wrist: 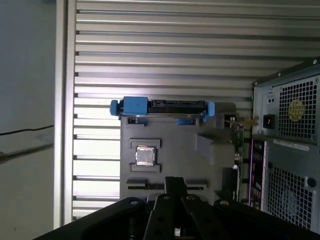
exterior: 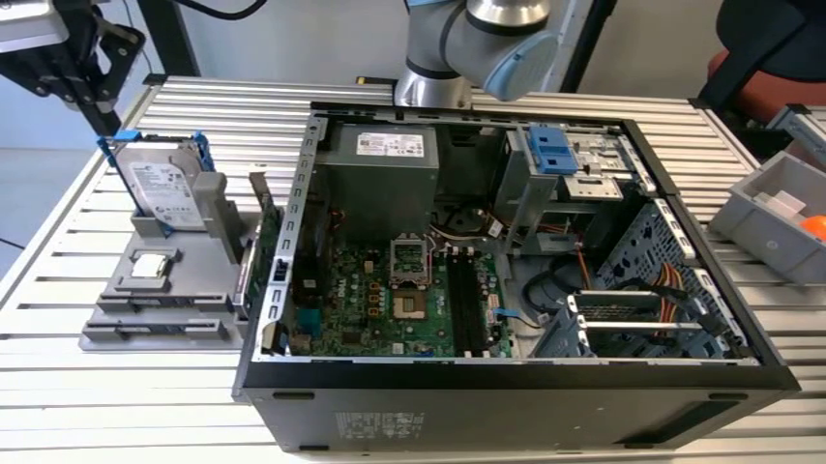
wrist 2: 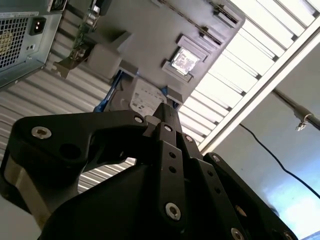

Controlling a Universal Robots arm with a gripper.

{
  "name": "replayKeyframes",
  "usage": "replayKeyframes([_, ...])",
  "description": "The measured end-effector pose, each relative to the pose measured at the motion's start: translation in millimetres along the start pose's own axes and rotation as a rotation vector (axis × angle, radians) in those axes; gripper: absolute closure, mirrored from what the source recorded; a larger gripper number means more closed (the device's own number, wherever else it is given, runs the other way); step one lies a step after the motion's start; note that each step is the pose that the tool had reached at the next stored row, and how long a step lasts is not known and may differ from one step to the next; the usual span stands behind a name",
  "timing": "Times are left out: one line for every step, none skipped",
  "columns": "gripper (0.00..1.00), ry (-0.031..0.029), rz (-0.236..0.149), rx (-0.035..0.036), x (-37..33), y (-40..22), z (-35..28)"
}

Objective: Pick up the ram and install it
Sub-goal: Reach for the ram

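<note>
My gripper (exterior: 115,131) hangs at the exterior view's left, above the back of a grey holder (exterior: 116,290) beside the open computer case (exterior: 516,382). Its black fingers are pressed together with nothing between them, as both wrist views show (wrist 2: 167,114) (wrist: 173,181). No ram seems to be standing in the holder's long front slot (wrist: 145,186) (exterior: 168,329), partly hidden behind my fingers in the first wrist view. Inside the case, long black memory slots (exterior: 471,300) run along the green motherboard (exterior: 374,300).
The holder carries a hard drive (exterior: 168,193) in blue clips and a square silver processor chip (exterior: 153,266). A green card (exterior: 267,256) stands on edge against the case wall. Grey bins (exterior: 775,217) sit at the exterior view's right, and the arm's base (exterior: 478,48) is behind the case.
</note>
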State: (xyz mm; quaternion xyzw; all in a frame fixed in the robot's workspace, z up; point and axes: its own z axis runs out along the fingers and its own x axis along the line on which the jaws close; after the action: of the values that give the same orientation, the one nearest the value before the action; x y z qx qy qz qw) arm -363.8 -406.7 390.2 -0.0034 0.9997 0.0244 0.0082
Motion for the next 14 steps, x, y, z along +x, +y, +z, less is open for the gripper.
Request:
replayKeyframes([1.0, 0.0001, 0.0, 0.0, -0.2, -0.9, 0.0])
replayKeyframes([1.0, 0.0001, 0.0, -0.0001, -0.4, -1.7, 0.0])
replayKeyframes([1.0, 0.0002, 0.0, -0.0001, -0.5, -2.3, -0.1])
replayKeyframes([1.0, 0.0002, 0.0, 0.0, -0.6, -2.9, -0.1])
replayKeyframes([1.0, 0.0001, 0.0, 0.0, -0.7, -3.6, -0.1])
replayKeyframes([1.0, 0.0001, 0.0, 0.0, -0.8, -4.2, -0.2])
replayKeyframes([1.0, 0.0001, 0.0, -0.0001, -0.9, -4.6, -0.2])
replayKeyframes([1.0, 0.0001, 0.0, 0.0, -0.9, -5.0, -0.2])
replayKeyframes([1.0, 0.0001, 0.0, -0.0001, -1.0, -5.4, -0.2])
replayKeyframes([1.0, 0.0001, 0.0, 0.0, -1.1, -6.0, -0.3])
replayKeyframes([1.0, 0.0001, 0.0, 0.0, -1.1, -6.5, -0.3])
replayKeyframes([1.0, 0.0002, 0.0, 0.0, -1.2, -7.1, -0.3])
replayKeyframes([1.0, 0.0001, 0.0, -0.0001, -1.2, -7.7, -0.3])
replayKeyframes([1.0, 0.0001, 0.0, 0.0, -1.3, -8.5, -0.4])
